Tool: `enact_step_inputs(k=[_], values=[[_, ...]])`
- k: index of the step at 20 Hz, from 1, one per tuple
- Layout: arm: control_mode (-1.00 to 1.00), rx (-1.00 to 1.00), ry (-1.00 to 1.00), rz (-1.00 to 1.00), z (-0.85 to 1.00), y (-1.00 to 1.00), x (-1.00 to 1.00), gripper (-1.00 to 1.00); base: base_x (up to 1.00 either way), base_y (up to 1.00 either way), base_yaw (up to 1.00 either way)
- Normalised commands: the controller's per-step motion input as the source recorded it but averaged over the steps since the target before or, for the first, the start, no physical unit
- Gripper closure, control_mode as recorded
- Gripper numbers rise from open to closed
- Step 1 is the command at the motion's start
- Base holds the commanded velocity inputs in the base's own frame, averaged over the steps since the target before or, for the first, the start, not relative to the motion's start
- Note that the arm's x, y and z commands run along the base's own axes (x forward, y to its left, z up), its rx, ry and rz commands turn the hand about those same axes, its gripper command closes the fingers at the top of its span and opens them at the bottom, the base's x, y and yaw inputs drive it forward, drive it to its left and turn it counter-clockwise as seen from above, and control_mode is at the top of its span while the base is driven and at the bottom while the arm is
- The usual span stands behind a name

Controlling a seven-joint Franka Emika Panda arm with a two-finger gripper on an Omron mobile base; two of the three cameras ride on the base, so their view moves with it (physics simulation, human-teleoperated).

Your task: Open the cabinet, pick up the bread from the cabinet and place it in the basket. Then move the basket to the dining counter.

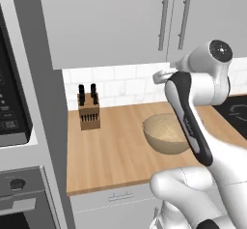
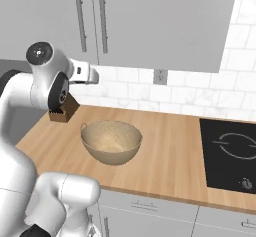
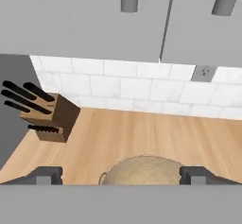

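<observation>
basket [image 2: 111, 142] — on worktop | knife block [image 1: 89, 113] left | cabinet [image 2: 150, 21] closed | fingers [image 3: 198, 175] wide

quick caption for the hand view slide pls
Open gripper poised above the basket on the wooden worktop, knife block at left, closed cabinet overhead.
</observation>
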Motion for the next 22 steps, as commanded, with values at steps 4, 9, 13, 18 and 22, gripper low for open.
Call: enact_step_inputs(k=[4,9,13,18,22], values=[[-1.00,0.00,-0.17,-0.02,0.81,0.00,-0.04,-1.00,0.00,0.00,0.00],[-1.00,0.00,-0.17,-0.25,0.93,0.06,0.07,-1.00,0.00,0.00,0.00],[-1.00,0.02,-0.01,-0.28,0.83,0.01,0.05,-1.00,0.00,0.00,0.00],[-1.00,0.14,0.00,-0.06,0.13,0.00,0.49,-1.00,0.00,0.00,0.00],[-1.00,0.09,0.00,0.00,0.00,0.00,0.52,-1.00,0.00,0.00,0.00]])
